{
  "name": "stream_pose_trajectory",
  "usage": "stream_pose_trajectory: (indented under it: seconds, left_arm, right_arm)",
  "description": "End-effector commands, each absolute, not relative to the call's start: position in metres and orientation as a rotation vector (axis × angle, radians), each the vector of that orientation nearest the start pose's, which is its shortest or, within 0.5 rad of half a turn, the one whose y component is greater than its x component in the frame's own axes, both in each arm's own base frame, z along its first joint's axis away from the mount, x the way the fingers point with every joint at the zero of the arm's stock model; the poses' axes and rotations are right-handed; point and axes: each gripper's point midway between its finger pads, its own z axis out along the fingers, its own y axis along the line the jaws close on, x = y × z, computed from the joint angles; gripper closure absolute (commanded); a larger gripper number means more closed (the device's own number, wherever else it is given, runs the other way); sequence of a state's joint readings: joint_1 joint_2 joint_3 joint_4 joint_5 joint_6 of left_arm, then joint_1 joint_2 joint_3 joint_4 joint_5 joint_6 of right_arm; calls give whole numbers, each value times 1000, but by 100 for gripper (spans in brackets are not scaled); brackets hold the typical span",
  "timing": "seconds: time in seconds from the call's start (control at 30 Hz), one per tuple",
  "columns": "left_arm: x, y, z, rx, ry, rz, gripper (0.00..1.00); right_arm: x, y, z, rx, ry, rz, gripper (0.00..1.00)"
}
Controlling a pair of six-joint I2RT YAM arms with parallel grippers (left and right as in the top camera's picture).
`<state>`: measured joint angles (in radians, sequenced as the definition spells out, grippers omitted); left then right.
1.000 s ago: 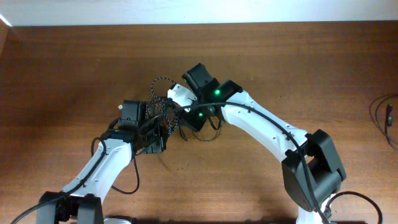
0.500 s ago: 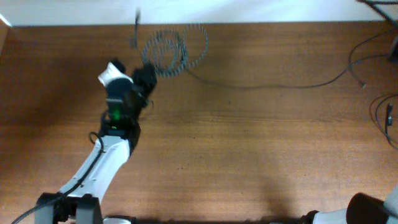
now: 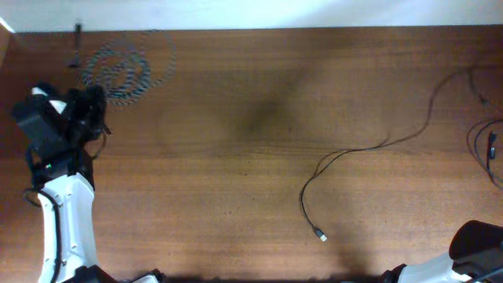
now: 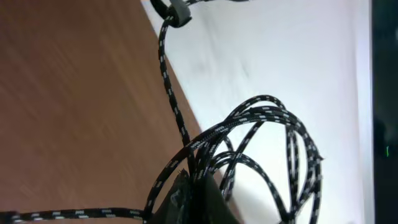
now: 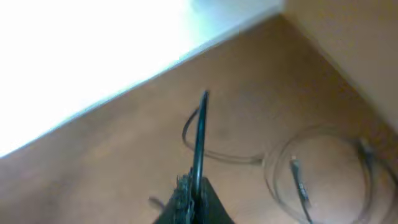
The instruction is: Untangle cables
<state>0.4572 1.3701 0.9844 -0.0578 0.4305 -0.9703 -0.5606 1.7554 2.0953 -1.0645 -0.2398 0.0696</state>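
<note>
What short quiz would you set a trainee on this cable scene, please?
1. True or false: the left gripper has its jaws shut on the braided black-and-white speckled cable.
2. Multiple choice: the small plug of the thin plain black cable lies: A) on the brown wooden table, right of centre; B) between the left jaws; C) inside the braided coil.
3. Short answer: in the overhead view, do the two cables touch?
Key: 1 true; 2 A; 3 no, they lie well apart.
</note>
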Motion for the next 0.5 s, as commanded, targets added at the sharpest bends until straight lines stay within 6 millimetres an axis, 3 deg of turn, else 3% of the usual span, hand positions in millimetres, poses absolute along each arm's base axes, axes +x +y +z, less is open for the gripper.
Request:
stream_pose_trajectory:
  seconds: [0.0,0.07,0.1,0.13,0.17,0.2,0.23,0.3,0.33,0.37,0.43,0.47]
  left_arm:
    - [407,58,225,-875,1958,-839,100]
    - [402,25,209,-822,2075,-835,100]
    - [401,12,198,-832,2125,-767,100]
    - [401,5,195,-823,2141,-733,100]
    - [402,-5,192,-806,2159,-703,100]
    - [402,-13,186,-799,2180,-643,100]
    - [403,-21,181,-785,2197,-610,100]
    - [403,-33,173,-762,2231,-594,100]
    - [402,-40,166,-754,2260,-597,100]
    - [400,-40,161,-763,2279,-591,100]
    - [396,-40,156,-774,2301,-583,100]
    - [395,-38,155,-782,2304,-568,100]
  right_arm:
    - [439,-202,465,274,1848,-24,96]
    - [432,-220,547,252,1584,-222,96]
    - [420,-233,605,276,1354,-324,96]
    - [408,-241,640,297,1196,-404,96]
    - [393,-253,666,344,1050,-489,96]
    - [406,-264,655,340,1067,-532,96]
    - [434,-275,610,364,1224,-486,96]
    - [500,-261,500,316,1568,-195,96]
    - [538,-252,374,386,1905,-47,96]
    - [547,-263,292,491,2091,-57,96]
    - [539,-279,207,616,2285,-101,96]
    - [538,-280,192,630,2316,-96,90]
